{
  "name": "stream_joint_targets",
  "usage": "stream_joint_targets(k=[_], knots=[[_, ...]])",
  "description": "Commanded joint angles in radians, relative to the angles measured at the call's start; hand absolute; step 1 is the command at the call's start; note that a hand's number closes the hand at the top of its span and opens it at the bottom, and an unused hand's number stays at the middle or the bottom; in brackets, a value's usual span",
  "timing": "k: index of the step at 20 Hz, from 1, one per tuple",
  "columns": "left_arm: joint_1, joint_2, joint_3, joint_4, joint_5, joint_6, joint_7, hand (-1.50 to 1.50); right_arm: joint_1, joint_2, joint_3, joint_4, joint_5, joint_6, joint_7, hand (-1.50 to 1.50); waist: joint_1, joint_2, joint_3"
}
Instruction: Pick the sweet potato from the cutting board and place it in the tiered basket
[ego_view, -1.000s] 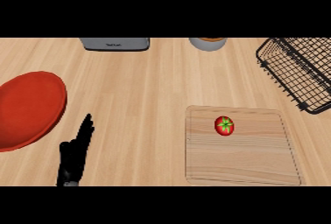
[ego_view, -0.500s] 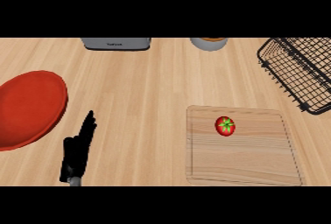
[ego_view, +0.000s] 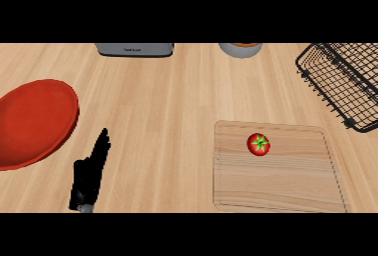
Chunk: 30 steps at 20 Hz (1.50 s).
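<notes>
A small red fruit with a green star-shaped top (ego_view: 258, 144), looking like a tomato rather than a sweet potato, lies on the far part of the wooden cutting board (ego_view: 279, 185) at the lower right. The black wire tiered basket (ego_view: 344, 80) stands at the far right, beyond the board. My left hand (ego_view: 90, 172) is at the lower left, open with straight fingers pointing away over the counter, well left of the board and touching nothing. My right hand does not show.
A large red plate (ego_view: 33, 122) lies at the left edge, close to my left hand. A grey appliance (ego_view: 134, 49) and a grey cup (ego_view: 240, 49) stand along the far edge.
My left hand has edged slightly forward and to the right. The fruit, board and basket have not moved.
</notes>
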Motion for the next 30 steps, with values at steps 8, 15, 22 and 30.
stream_joint_targets(k=[8, 15, 22, 30], knots=[[0.022, -0.006, 0.005, 0.013, -0.008, -0.029, -0.047, 0.00, -0.106, 0.045, -0.105, 0.339, -0.054, -0.224, -0.134, 1.50, 0.006, 0.003, 0.001], [-0.026, -0.001, 0.019, -0.013, 0.000, -0.030, 0.024, 0.00, -0.095, 0.050, -0.304, 0.370, -0.277, -0.281, -0.322, -1.50, 0.006, 0.006, 0.003], [0.012, 0.001, 0.019, -0.053, -0.006, -0.022, 0.044, 0.00, -0.065, 0.077, -0.402, 0.321, -0.389, -0.437, -0.540, -1.50, 0.001, 0.000, 0.002], [0.048, 0.002, 0.039, -0.026, -0.008, -0.020, -0.006, 0.00, -0.024, -0.091, -0.434, 0.245, -0.352, -0.609, -0.348, -1.50, -0.032, -0.012, -0.002]])
